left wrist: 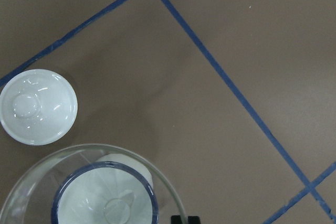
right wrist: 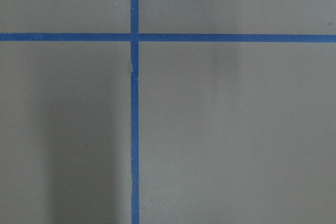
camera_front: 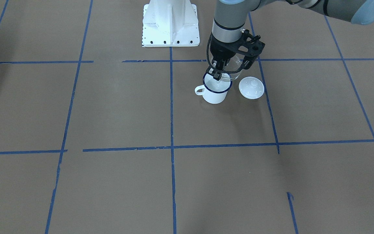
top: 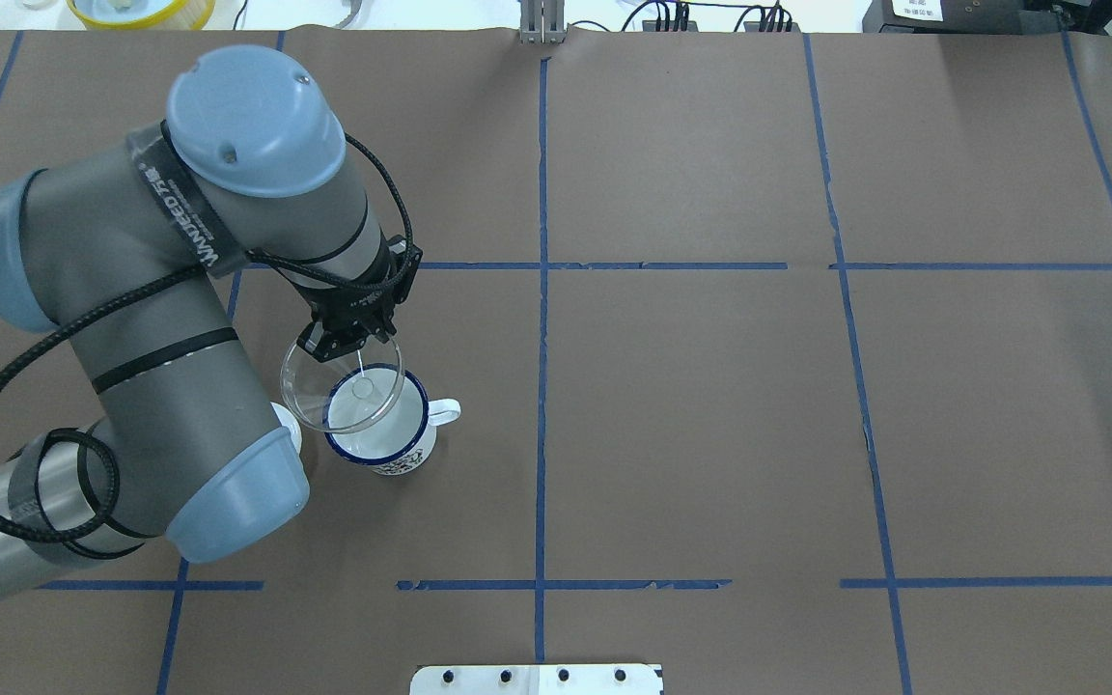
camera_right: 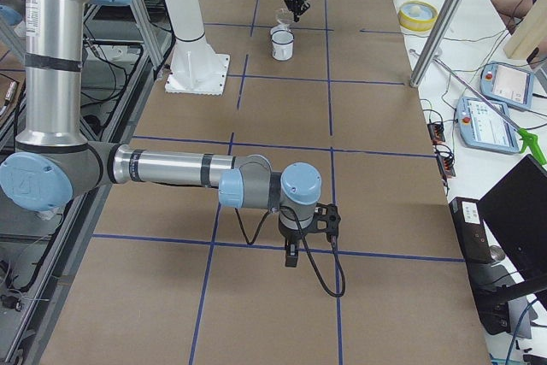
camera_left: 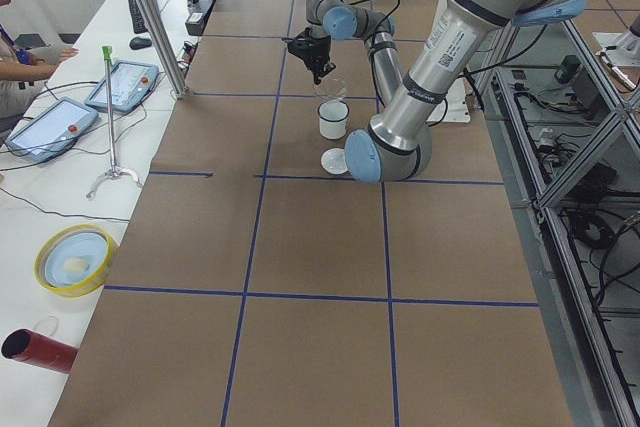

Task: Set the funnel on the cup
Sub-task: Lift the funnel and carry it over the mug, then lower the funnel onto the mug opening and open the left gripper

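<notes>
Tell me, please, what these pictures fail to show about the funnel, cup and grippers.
- Right gripper: seen only in exterior right view, open.
- Funnel: stem inside cup or not; clear plastic, left gripper covers it in front view.
- Lid: overhead, arm hides most.

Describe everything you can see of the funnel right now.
The funnel is clear, plastic-looking: a wide round cone with a short narrow stem. The left tool pinches its far rim. It hangs mouth up over the cup, stem pointing into it, cone offset toward the robot's left. Contact with the cup cannot be told.
</notes>
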Tool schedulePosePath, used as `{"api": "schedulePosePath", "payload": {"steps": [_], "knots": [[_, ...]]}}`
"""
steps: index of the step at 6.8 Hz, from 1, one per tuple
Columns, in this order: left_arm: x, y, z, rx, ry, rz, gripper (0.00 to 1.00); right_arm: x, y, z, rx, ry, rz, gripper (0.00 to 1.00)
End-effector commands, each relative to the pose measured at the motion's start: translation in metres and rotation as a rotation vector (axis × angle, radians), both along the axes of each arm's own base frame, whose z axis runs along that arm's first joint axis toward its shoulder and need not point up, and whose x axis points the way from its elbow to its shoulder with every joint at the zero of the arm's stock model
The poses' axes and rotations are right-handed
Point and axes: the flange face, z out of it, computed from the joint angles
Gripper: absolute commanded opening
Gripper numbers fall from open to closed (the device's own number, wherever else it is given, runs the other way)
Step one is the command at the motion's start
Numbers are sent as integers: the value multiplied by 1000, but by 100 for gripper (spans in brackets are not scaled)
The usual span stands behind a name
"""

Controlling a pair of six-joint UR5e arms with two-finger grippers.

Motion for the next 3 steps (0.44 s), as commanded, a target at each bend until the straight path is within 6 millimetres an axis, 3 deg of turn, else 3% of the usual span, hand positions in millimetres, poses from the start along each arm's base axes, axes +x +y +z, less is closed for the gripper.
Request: {"api": "schedulePosePath", "payload": {"steps": [1,3], "knots": [[28,12,13,-24,-26,46,0,0,0,0,0,0,0,100],[46,11,23,-8,-56,85,0,0,0,0,0,0,0,100]]}}
